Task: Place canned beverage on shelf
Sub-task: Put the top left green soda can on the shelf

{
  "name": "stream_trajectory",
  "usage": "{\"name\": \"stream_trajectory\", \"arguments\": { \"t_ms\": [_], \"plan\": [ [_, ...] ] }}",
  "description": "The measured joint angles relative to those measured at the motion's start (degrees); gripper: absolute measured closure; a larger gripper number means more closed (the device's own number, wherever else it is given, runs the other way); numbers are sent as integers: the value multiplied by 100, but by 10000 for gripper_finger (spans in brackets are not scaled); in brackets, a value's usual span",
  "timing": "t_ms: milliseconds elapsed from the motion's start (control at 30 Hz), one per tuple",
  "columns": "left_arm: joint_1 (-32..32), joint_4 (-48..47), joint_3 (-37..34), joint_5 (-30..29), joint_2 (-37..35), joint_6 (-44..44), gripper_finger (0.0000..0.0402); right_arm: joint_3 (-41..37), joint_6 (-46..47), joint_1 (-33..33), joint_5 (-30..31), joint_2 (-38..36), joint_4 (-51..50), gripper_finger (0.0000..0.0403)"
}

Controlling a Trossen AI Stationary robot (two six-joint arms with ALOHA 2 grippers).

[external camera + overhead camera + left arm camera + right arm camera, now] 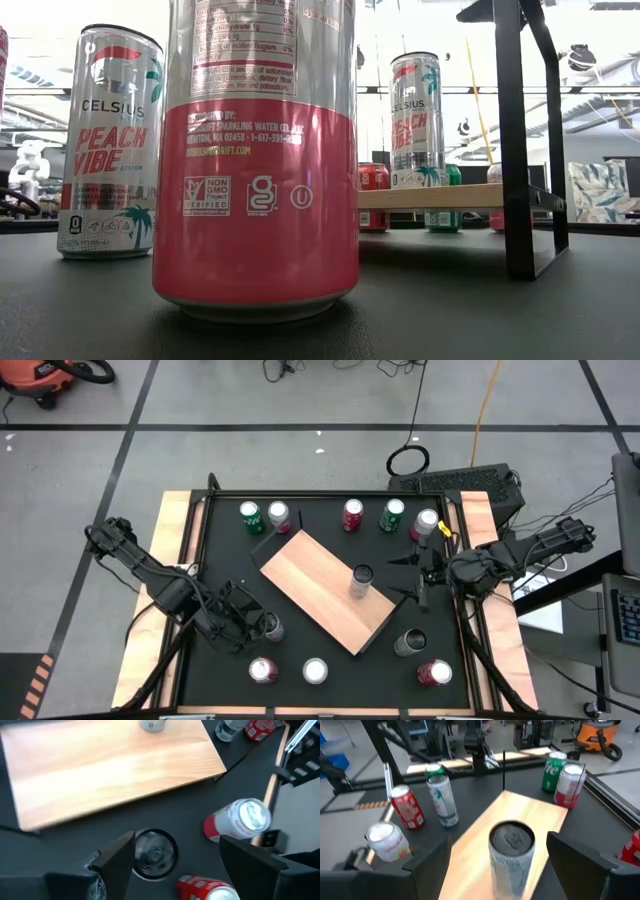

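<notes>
One tall can (pixel 361 581) stands upright on the shelf (pixel 310 575).

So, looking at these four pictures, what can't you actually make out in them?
- Low view: the big pink can up close fills the frame, cutting off its top and hiding the table behind it.
- Low view: the left gripper doesn't show.
- High view: can labels are too small to read.
- Left wrist view: the shelf is cut off by the picture's edge, and the dark-topped can between the left gripper fingers shows only its top.
</notes>
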Motion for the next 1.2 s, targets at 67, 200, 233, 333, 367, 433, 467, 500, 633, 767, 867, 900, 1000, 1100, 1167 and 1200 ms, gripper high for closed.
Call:
{"name": "stream_trajectory", "arguments": {
  "t_ms": [67, 200, 233, 333, 367, 433, 467, 500, 633, 767, 867, 900, 1000, 1100, 1167, 1200],
  "plan": [
    [52, -150, 0, -151, 0, -50, 114, 0, 0, 0, 0, 0, -190, 101],
    [384, -534, 0, -271, 0, -792, 114, 0, 98, 0, -5, 0, -404, 101],
    [468, -571, 0, -299, 0, -847, 114, 0, 118, 0, -5, 0, -416, 101],
    [679, -569, 0, -387, 11, -721, 114, 0, 129, 0, -6, 0, -415, 101],
    [749, -570, 0, -394, 15, -670, 114, 0, 129, 0, -7, 0, -411, 101],
    [905, -573, 0, -421, 17, -477, 114, 0, 129, 0, -7, 0, -401, 101],
    [981, -573, 0, -435, 18, -334, 114, 0, 129, 0, -7, 0, -382, 101],
    [1045, -567, 0, -432, 17, -239, 114, 0, 130, 0, -7, 0, -365, 101],
    [1219, -551, 0, -396, 17, -184, 114, 0, 309, 0, -9, 0, -319, 101],
    [1500, -593, 0, -307, 5, -257, 114, 0, 617, 0, -9, 0, -325, 101],
    [1865, -749, -2, -63, -91, 73, 114, 0, 901, 0, -5, 0, -325, 101],
    [2025, -807, -2, 54, -133, 231, 115, 0, 983, -2, -5, 0, -325, 101],
    [2516, -880, -2, 295, -262, 793, 115, 0, 1224, -4, 15, 0, -329, 101],
    [3078, -843, -2, 434, -408, 1561, 115, 0, 1493, -4, 16, 0, -340, 101],
    [3453, -784, -2, 513, -469, 2147, 115, 0, 1698, -4, 17, 0, -412, 101],
    [3633, -719, -2, 519, -492, 2450, 115, 0, 1842, -3, 17, 0, -452, 101]
  ]
}}
